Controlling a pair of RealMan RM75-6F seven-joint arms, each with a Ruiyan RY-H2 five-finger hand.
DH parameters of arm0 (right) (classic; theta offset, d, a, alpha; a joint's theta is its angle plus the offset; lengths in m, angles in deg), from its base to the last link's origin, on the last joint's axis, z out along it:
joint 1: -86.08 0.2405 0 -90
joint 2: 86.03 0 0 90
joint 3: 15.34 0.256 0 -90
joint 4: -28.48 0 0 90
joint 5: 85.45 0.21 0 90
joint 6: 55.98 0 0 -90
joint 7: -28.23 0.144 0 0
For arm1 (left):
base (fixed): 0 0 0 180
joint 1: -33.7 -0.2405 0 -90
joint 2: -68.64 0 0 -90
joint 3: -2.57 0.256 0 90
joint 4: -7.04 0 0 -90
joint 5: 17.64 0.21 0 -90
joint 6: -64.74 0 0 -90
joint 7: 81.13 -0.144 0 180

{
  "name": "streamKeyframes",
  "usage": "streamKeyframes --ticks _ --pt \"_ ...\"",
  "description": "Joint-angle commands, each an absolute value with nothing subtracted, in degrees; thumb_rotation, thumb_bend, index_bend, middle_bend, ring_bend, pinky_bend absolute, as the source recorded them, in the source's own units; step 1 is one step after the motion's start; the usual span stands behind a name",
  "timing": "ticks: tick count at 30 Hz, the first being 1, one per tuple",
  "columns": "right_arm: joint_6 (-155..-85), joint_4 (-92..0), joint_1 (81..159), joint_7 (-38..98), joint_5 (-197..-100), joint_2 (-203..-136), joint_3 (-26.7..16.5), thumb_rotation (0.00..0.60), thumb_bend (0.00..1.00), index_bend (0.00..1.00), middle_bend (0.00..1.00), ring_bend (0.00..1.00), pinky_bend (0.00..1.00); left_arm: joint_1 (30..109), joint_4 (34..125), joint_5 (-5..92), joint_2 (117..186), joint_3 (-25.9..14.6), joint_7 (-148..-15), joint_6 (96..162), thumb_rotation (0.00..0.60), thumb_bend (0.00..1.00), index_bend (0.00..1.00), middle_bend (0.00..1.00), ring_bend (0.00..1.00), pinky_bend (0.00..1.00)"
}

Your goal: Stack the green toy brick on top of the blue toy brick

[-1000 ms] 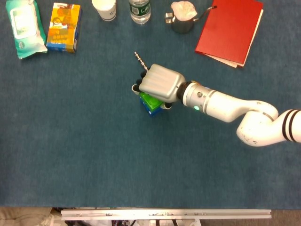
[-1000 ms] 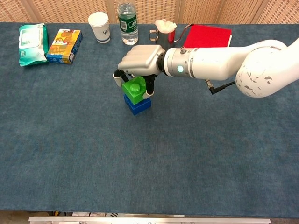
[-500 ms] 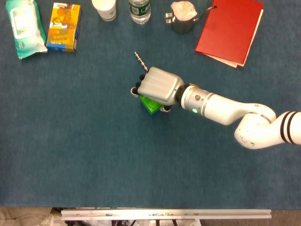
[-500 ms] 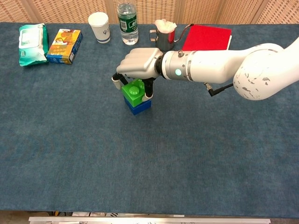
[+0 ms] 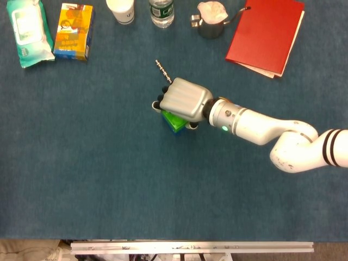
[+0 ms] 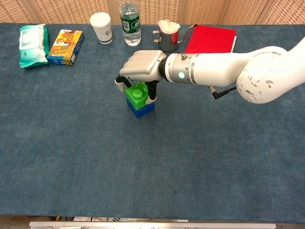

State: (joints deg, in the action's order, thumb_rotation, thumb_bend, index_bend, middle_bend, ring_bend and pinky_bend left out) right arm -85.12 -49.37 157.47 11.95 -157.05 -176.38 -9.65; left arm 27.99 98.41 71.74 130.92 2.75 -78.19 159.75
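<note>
The green toy brick [image 6: 137, 93] sits on top of the blue toy brick [image 6: 142, 109] near the middle of the table. My right hand [image 6: 141, 67] reaches over from the right and grips the green brick between its whitish fingertips, palm down. In the head view the hand [image 5: 184, 98] hides most of the green brick [image 5: 173, 119], and only a blue sliver [image 5: 178, 130] of the lower brick shows. My left hand is in neither view.
Along the far edge stand a wipes pack [image 6: 31, 38], a yellow box [image 6: 66, 40], a paper cup [image 6: 101, 21], a water bottle [image 6: 129, 17], a metal cup [image 6: 167, 37] and a red book [image 6: 211, 38]. A drill bit [image 5: 162, 70] lies just behind the hand.
My right hand lowered the green brick slightly, so it now sits flatter on the blue brick. The grip stays the same.
</note>
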Motion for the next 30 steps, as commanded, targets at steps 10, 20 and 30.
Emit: streamKeyframes --ticks 10,20,30 --pt "-84.87 -48.71 157.77 11.5 -156.75 -177.1 -10.07 0.6 0.28 0.47 0.44 0.31 0.46 27.93 98.29 71.62 130.94 2.71 -77.99 159.73 0.6 0.21 0.0 0.0 0.02 0.0" --pt "-84.34 -47.94 158.2 10.99 -156.36 -177.7 -10.39 0.6 0.28 0.47 0.44 0.31 0.46 27.88 98.06 71.51 131.04 2.65 -77.84 159.76 0.6 0.21 0.0 0.0 0.02 0.0" --pt "-83.82 -47.57 158.64 9.72 -155.56 -178.14 -11.0 0.6 0.28 0.47 0.44 0.31 0.46 27.79 97.78 71.44 131.17 2.68 -77.66 159.74 0.6 0.21 0.0 0.0 0.02 0.0"
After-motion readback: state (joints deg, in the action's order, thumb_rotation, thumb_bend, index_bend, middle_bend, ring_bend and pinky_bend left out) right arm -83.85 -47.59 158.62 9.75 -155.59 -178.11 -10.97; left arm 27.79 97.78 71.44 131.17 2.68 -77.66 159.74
